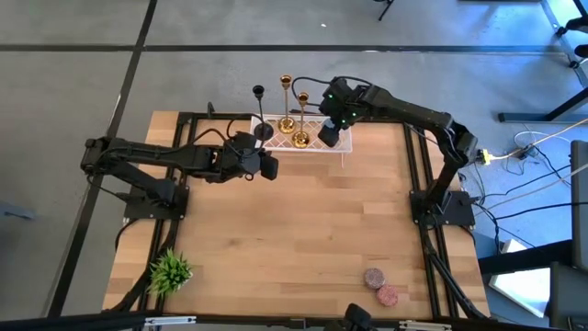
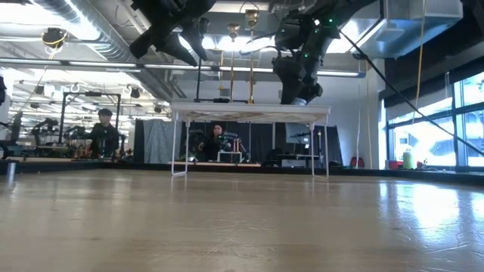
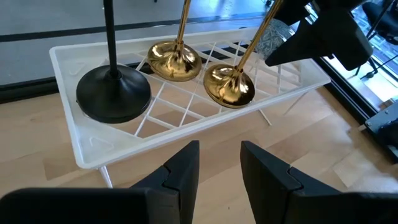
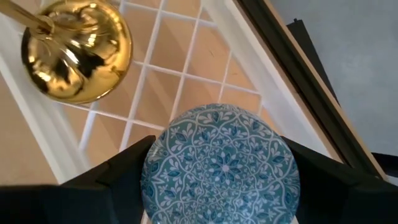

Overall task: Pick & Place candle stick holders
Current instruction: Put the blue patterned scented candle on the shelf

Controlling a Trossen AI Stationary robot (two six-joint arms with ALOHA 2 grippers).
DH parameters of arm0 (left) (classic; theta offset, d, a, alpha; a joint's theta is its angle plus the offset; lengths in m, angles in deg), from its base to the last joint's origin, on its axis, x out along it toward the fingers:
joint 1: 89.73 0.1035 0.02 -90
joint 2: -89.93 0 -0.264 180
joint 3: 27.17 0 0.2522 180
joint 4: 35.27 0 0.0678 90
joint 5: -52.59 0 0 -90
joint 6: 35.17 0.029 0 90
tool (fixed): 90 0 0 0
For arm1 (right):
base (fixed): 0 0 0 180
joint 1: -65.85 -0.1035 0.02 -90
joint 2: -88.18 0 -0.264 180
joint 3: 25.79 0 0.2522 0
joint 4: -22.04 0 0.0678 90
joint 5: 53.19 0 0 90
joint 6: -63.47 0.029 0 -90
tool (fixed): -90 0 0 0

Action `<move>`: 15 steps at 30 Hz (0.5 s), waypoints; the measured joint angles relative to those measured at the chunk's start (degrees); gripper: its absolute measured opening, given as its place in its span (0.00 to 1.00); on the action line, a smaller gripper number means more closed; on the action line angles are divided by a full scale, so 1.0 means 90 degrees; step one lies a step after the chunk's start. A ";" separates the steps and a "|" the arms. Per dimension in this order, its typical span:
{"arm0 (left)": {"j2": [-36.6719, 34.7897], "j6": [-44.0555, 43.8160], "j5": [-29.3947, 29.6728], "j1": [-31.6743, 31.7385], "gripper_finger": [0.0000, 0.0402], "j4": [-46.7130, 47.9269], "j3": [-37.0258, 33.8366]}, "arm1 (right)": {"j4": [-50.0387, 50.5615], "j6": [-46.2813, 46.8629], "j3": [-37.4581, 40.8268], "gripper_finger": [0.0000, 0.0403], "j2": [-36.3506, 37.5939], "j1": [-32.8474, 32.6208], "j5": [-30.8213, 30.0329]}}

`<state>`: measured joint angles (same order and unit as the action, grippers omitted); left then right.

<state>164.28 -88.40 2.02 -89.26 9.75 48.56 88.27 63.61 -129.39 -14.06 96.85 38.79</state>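
A white wire rack (image 1: 342, 144) stands on legs at the table's far middle. On it stand, on their round bases, a matte black candle stick holder (image 3: 112, 93) and two shiny gold ones (image 3: 174, 59) (image 3: 230, 84); they also show in the high view (image 1: 262, 115) (image 1: 286, 103) (image 1: 301, 118). My left gripper (image 3: 219, 165) is open and empty, just on the near side of the rack (image 1: 271, 167). My right gripper (image 1: 328, 134) is over the rack's right end, shut on a round blue-and-white patterned piece (image 4: 221, 165). My right gripper pinches the round patterned piece by its rim (image 4: 152, 171) between its two fingers (image 4: 118, 177), one on each side. The fingers slant down from the far right. The piece is over the rack's grid at its right end (image 3: 273, 37); I cannot tell whether it touches the rack.
A small green plant (image 1: 170, 271) stands at the near left corner. Two round reddish pieces (image 1: 374, 278) (image 1: 388, 295) lie near the front right. Bare wood lies between them and the rack. People sit in the room beyond the table (image 2: 104, 132).
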 joint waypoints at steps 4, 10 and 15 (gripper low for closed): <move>0.0000 0.0000 0.0005 0.0000 0.28 0.0001 0.0000 | 0.0001 -0.0047 0.0000 0.76 -0.0002 0.0000 0.0115; 0.0000 0.0000 0.0043 0.0000 0.28 0.0003 0.0000 | 0.0021 -0.0061 0.0002 0.82 -0.0015 -0.0005 0.0194; 0.0000 0.0000 0.0045 0.0000 0.28 0.0006 0.0000 | 0.0005 -0.0068 0.0002 0.83 -0.0015 -0.0005 0.0194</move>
<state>164.28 -88.40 2.42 -89.26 9.80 48.56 88.31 63.00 -129.37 -14.19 96.81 40.54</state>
